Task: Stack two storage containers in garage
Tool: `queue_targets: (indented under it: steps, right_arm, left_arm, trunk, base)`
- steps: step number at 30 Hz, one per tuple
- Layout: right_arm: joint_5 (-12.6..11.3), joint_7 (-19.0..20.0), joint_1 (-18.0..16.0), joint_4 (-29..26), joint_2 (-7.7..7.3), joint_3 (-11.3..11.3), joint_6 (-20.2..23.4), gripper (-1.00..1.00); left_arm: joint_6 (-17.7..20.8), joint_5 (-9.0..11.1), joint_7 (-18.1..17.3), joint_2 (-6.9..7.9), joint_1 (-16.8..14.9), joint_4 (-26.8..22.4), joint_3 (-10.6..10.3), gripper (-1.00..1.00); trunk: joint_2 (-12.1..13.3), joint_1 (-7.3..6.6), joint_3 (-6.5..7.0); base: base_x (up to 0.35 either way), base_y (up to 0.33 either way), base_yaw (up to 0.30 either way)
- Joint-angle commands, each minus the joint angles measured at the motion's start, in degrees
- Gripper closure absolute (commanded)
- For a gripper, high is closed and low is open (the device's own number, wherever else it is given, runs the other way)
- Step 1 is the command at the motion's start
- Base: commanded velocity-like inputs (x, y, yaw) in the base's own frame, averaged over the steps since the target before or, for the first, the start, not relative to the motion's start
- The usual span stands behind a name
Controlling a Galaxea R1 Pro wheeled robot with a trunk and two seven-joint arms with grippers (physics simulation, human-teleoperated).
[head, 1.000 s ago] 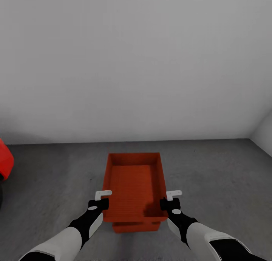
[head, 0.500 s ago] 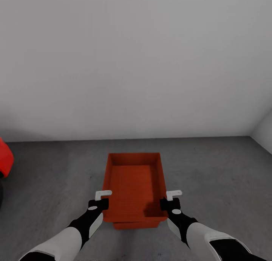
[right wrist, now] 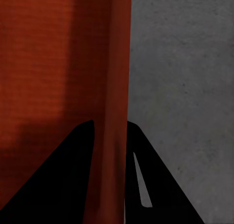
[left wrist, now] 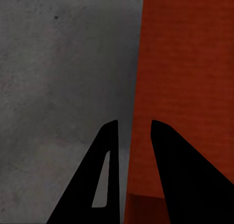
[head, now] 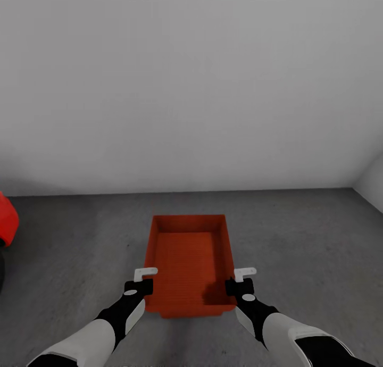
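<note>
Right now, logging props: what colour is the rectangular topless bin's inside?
Orange-red, clearest in the head view.

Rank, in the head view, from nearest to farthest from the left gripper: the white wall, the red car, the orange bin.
1. Bin: its left wall sits at the left gripper.
2. Car: at the picture's left edge, across the floor.
3. Wall: behind the bin, beyond the floor.
</note>
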Motion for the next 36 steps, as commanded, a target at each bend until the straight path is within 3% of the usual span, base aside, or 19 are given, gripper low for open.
queue_targets:
  steps: [1, 36]
  right_arm:
    - [0.89, -0.11, 0.01, 0.18, 0.03, -0.66, 0.18, 1.00]
    - [0.88, -0.05, 0.00, 0.24, 0.09, -0.66, 0.20, 1.00]
  left_arm:
    - [-0.59, -0.57, 0.67, 0.00, -0.07, -3.28, 1.50, 1.00]
    - [-0.58, -0.57, 0.67, 0.00, -0.07, -3.20, 1.50, 1.00]
  trunk:
    - [-0.03, 0.00, -0.13]
    - [-0.03, 0.00, -0.25]
  base:
    - [0.000, 0.000, 0.000]
    - [0.000, 0.000, 0.009]
